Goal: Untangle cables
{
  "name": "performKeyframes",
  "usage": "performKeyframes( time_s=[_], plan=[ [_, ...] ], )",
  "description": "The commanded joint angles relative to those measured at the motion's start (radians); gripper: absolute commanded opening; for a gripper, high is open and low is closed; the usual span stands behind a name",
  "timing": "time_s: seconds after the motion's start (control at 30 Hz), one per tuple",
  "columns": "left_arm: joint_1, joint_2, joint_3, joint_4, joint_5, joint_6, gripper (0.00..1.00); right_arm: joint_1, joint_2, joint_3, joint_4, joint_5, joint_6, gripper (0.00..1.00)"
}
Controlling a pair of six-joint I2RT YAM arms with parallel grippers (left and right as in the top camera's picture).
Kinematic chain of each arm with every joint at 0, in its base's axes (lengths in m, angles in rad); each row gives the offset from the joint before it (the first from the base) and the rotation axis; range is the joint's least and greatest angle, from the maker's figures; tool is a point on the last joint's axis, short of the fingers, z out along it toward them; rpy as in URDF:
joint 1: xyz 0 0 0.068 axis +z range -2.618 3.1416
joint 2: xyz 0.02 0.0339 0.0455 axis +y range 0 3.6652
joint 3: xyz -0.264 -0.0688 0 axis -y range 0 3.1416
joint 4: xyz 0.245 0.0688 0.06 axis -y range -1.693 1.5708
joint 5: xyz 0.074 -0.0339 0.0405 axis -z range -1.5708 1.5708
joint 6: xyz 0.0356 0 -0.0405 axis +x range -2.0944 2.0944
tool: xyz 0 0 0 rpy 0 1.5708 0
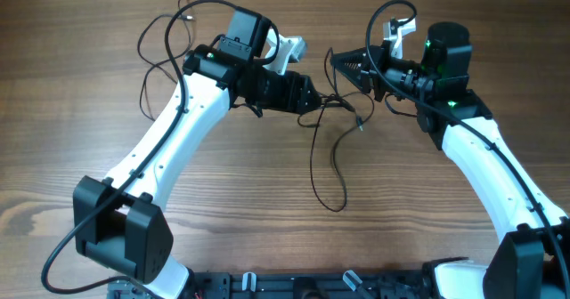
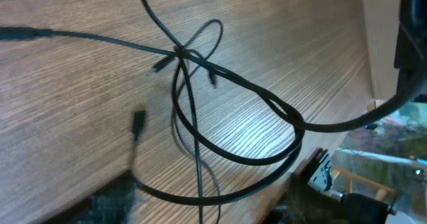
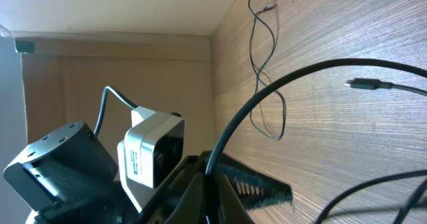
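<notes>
The left arm (image 1: 169, 148) rises from its base at the near left and bends across the worktop (image 1: 267, 201), its pincer (image 1: 312, 96) pointing right with its tip at the cables (image 2: 180, 53); its jaws are spread, not gripping. The cables knot between the two pincers, one loop trailing toward the near side over wide bare wood, another strand looping at the far left. The right arm (image 1: 481, 148) reaches in from the near right, its pincer (image 1: 335, 60) pointing left, pressed together and pinching a strand of the cables
</notes>
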Motion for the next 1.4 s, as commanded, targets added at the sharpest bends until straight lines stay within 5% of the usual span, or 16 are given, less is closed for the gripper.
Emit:
performKeyframes(
  time_s=[0.0,0.13,0.33,0.47,0.5,0.53,0.57,0.8,0.93,1.0,1.03,1.17,1.27,1.33,1.37],
  plan=[
    [-0.026,0.026,-0.004,-0.028,-0.006,0.215,0.84,-0.002,-0.019,0.008,0.005,-0.002,-0.015,0.04],
    [-0.040,0.030,-0.004,-0.051,0.019,0.496,0.88,-0.002,-0.019,0.007,0.005,-0.033,-0.008,0.04],
    [-0.064,0.047,-0.004,0.091,0.021,0.500,0.85,-0.002,-0.019,0.007,0.006,-0.071,-0.006,0.04],
    [-0.090,0.098,-0.004,0.124,0.021,0.495,0.57,-0.002,-0.019,0.007,0.006,-0.077,-0.007,0.04],
    [-0.095,0.104,-0.004,0.124,0.021,0.495,0.42,-0.002,-0.019,0.007,0.006,-0.077,-0.008,0.04],
    [-0.095,0.103,-0.004,0.124,0.021,0.496,0.14,-0.002,-0.019,0.007,0.006,-0.075,-0.021,0.04],
    [-0.093,0.095,-0.003,0.124,0.021,0.487,0.04,-0.002,-0.019,0.007,0.002,-0.068,-0.064,0.04],
    [-0.071,-0.033,-0.003,0.100,0.021,0.438,0.04,0.001,-0.018,0.006,-0.291,0.120,-0.377,0.05],
    [-0.069,-0.101,-0.003,0.098,0.021,0.435,0.04,0.004,-0.017,0.006,-0.331,0.120,-0.483,0.43],
    [-0.069,-0.120,-0.003,0.098,0.021,0.392,0.04,-0.005,-0.017,0.006,-0.322,0.120,-0.481,0.83],
    [-0.069,-0.126,-0.003,0.098,0.022,0.382,0.04,-0.009,-0.017,0.006,-0.328,0.120,-0.478,0.91],
    [-0.054,-0.138,-0.003,0.130,0.025,0.298,0.04,-0.041,-0.017,0.006,-0.412,0.119,-0.380,0.89],
    [-0.018,-0.138,-0.003,0.186,0.025,0.163,0.04,-0.066,-0.017,0.006,-0.436,0.104,-0.344,0.64],
    [0.011,-0.138,-0.003,0.205,0.024,0.079,0.04,-0.107,-0.017,0.006,-0.426,0.105,-0.330,0.63],
    [0.023,-0.138,-0.003,0.206,0.024,0.039,0.04,-0.127,-0.017,0.006,-0.426,0.103,-0.313,0.71]
  ],
)
